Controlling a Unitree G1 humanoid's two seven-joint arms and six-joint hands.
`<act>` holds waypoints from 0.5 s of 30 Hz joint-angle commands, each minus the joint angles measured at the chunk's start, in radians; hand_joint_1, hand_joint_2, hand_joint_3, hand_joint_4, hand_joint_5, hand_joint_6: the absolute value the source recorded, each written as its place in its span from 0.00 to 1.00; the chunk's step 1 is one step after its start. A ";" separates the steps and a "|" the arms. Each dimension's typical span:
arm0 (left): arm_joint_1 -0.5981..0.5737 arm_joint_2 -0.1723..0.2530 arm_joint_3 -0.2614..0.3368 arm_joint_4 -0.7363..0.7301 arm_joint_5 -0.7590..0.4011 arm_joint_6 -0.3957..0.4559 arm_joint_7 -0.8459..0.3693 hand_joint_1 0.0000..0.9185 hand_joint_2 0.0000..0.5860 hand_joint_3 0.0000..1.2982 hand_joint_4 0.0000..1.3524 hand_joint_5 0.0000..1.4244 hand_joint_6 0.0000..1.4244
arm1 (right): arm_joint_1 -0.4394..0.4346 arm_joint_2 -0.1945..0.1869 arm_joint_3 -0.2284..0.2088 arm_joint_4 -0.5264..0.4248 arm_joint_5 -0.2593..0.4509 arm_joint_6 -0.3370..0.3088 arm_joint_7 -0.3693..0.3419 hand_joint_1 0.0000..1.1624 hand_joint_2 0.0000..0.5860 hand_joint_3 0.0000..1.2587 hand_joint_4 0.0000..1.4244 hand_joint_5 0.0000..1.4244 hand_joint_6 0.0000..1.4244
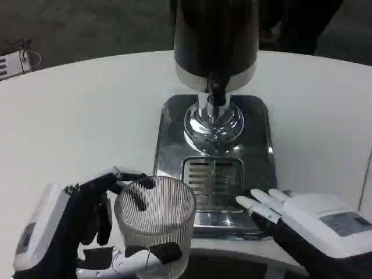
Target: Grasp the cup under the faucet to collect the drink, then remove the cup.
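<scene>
You've got the cup (156,224) in the left hand (87,232) at the lower left of the frame: clear ribbed glass, upright, fingers wrapped round its wall from the left and underneath, black fingertips (165,251) showing through the glass at the front. It looks empty, though the ribbing makes the bottom hard to read. The cup is held at the front left corner of the dispenser base (261,151), overlapping the base edge in the picture; it's lifted clear of the table (70,116). It's well short of the faucet (216,93), which hangs at upper centre of the frame under the dark dispenser tank (215,35), above the chrome pedestal (214,123). The slotted drip grate (213,174) lies between the pedestal and the cup, just up and right of the cup rim. Your right hand (302,218) is at the lower right, palm down, white back facing the camera, fingers stretched out flat and slightly apart, holding nothing; its fingertips (250,203) are held well above the base, overlapping its front right edge in the picture, beside the grate. Both forearms come in from the bottom edge. At the far upper left of the frame there's a small white object (14,63) off the table edge, too small to identify.
</scene>
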 commanded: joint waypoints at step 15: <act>0.015 -0.007 0.015 -0.033 -0.028 -0.031 -0.001 0.64 0.00 0.75 0.84 0.89 1.00 | 0.017 0.004 -0.006 -0.030 -0.001 0.001 0.015 0.53 0.72 0.05 0.00 0.00 0.00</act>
